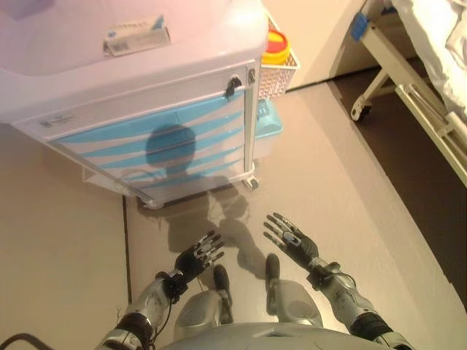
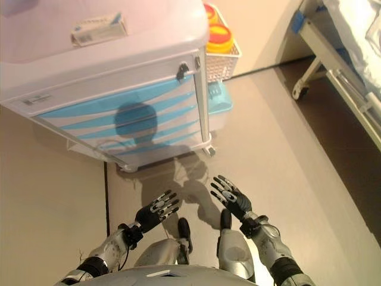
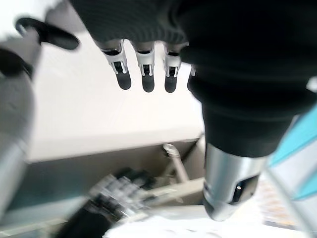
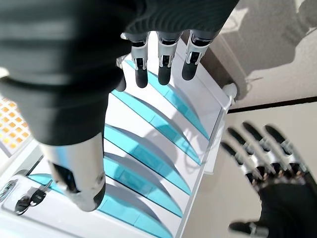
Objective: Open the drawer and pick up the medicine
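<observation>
Both the left hand (image 1: 198,255) and right hand (image 1: 292,239) hang spread and empty, fingertips well short of the closed drawers (image 1: 157,149) (likely stiff; grip the curved blue pulls).

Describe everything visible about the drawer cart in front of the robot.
The cart is a white, plastic-looking medical trolley with blue wave-shaped drawer fronts, all shut. A key sits in a lock at its top right corner. A small box lies on top; a white wire basket hangs on its side. Neither hand touches it.

Two silver-grey arms, jointed, each ending in a dark ribbed wrist cover. Left hand (image 1: 197,257) and right hand (image 1: 295,241): silver fingers, dark tips, thumb set apart.
</observation>
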Controlling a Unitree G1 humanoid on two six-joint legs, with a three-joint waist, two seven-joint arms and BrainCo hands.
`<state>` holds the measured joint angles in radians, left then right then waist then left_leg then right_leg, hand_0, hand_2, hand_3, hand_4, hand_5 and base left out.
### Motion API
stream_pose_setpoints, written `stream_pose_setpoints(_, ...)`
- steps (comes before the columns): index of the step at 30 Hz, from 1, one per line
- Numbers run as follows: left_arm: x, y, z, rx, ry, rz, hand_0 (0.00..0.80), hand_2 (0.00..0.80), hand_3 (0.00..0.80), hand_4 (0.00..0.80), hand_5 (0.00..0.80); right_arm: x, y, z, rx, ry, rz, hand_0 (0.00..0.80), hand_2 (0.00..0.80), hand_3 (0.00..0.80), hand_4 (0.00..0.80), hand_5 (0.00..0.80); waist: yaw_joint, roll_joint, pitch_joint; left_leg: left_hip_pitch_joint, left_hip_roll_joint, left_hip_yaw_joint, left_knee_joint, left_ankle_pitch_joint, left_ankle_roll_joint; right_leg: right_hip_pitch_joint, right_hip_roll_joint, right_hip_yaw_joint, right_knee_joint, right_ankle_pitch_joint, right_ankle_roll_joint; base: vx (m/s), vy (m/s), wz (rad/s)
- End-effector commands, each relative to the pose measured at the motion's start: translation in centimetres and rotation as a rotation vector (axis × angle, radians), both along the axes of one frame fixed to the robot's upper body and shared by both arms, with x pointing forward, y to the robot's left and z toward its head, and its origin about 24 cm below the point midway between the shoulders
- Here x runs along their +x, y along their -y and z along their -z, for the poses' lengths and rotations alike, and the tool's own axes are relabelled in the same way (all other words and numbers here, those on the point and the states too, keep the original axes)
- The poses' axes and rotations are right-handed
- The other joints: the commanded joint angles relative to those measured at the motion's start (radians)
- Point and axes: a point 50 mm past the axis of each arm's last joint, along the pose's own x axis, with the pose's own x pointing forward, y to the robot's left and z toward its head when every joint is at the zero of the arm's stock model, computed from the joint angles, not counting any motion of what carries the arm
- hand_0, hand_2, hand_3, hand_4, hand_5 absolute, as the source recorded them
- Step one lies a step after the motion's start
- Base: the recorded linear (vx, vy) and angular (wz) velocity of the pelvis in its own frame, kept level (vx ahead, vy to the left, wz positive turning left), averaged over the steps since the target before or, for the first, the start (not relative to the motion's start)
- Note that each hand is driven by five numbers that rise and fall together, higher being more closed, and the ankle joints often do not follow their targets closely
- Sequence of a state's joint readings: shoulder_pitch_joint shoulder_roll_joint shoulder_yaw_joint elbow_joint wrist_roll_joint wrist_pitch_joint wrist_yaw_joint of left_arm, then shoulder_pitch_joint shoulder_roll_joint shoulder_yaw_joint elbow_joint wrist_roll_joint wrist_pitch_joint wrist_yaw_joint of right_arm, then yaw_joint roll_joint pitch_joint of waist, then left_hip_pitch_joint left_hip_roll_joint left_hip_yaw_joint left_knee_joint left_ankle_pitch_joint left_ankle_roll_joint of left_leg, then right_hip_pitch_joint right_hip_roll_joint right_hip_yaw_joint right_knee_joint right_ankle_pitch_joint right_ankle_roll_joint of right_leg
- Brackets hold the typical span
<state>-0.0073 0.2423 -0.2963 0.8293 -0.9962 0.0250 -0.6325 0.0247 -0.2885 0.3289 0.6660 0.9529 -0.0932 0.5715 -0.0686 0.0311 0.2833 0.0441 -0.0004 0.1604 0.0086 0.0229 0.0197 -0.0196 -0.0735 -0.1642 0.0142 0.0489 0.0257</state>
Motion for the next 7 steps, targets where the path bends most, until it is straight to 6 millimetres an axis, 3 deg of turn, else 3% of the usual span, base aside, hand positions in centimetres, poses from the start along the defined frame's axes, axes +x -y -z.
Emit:
stream_pose_setpoints(1, -0.4, 0.7, 0.0, -0.122, 0.008, -0.058, 0.0, 0.0, 0.0, 0.0, 0.0, -0.8, -1.3, 0.4, 0.067, -0.028, 0.034, 0.0, 0.0, 0.0, 0.0, 0.0, 0.029, -0.007, -0.049, -0.044, -0.008, -0.111, -0.006, -0.041, -0.036, 0.029, 0.001, -0.034, 0.118, -0.149, 0.026, 0.01, -0.1, 0.14)
stream_pose_setpoints(7, -1.7, 1.4, 0.7, -0.164, -0.034, -0.073, 0.0, 0.0, 0.0, 0.0, 0.0, -2.4, -1.7, 1.8, 0.096, -0.114, 0.053, 0.0, 0.0, 0.0, 0.0, 0.0, 0.041, -0.005, -0.09, -0.013, 0.005, -0.118, -0.057, -0.018, -0.047, 0.07, 0.01, -0.056, 0.095, -0.153, 0.026, 0.002, -0.065, 0.09)
